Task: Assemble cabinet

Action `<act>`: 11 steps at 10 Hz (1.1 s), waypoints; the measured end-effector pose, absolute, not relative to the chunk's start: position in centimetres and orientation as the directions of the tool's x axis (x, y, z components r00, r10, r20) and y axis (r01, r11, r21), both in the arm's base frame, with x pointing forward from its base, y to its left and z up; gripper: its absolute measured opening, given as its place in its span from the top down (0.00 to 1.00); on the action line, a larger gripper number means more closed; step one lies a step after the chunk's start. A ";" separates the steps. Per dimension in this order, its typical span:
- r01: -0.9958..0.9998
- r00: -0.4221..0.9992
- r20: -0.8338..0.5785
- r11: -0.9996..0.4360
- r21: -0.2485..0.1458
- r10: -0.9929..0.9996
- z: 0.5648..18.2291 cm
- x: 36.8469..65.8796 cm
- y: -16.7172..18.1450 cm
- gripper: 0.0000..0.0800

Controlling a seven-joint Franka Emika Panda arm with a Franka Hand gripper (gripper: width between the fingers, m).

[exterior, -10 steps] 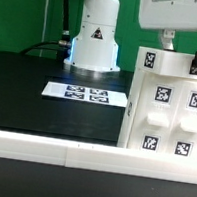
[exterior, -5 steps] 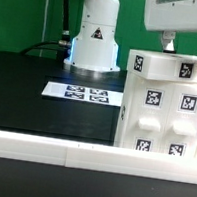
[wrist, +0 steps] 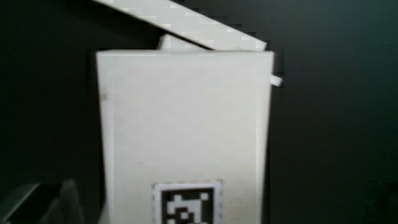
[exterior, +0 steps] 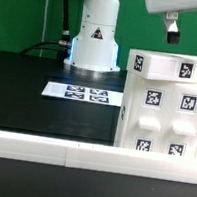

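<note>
Exterior view: tool (exterior: 192,35) has risen clear above the cabinet (exterior: 164,107).

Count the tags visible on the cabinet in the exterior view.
7 on the cabinet: two on its top face, two mid-front, two low on the front, one on the left side. More may sit past the frame's right edge or on hidden faces.

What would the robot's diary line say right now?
gripper: above cabinet, apart, state unclear | cabinet: upright on table | marker board: flat on table
</note>
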State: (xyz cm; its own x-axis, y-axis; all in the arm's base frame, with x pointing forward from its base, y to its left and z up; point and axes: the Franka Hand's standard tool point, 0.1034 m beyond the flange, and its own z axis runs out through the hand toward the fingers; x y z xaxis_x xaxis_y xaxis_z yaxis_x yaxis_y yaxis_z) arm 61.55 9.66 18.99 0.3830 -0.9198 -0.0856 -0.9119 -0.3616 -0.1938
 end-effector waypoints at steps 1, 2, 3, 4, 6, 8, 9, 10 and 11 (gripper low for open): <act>-0.919 0.365 -0.105 -0.340 -0.200 -0.925 19.0 61.6 9.7 0.00; -0.906 0.396 -0.098 -0.371 -0.202 -0.913 18.9 61.6 9.8 0.00; -0.895 0.423 -0.087 -0.400 -0.200 -0.902 18.8 61.6 9.9 0.00; -0.828 0.543 -0.040 -0.526 -0.193 -0.839 18.6 61.5 10.3 0.00; -0.674 0.726 0.015 -0.715 -0.189 -0.688 18.7 61.5 10.6 0.00; -0.490 0.862 0.054 -0.855 -0.169 -0.505 18.9 61.7 11.2 0.00; -0.390 0.915 0.040 -0.906 -0.165 -0.402 18.6 61.9 11.0 0.00; -0.336 0.936 0.056 -0.928 -0.160 -0.349 18.6 62.1 10.7 0.00; -0.256 0.961 0.068 -0.954 -0.155 -0.269 18.5 62.0 10.7 0.00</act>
State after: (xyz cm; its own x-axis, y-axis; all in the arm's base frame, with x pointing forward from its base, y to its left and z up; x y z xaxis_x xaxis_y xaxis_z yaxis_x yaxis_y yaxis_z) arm 62.01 10.74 18.54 0.9607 -0.2689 0.0684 -0.2561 -0.9542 -0.1545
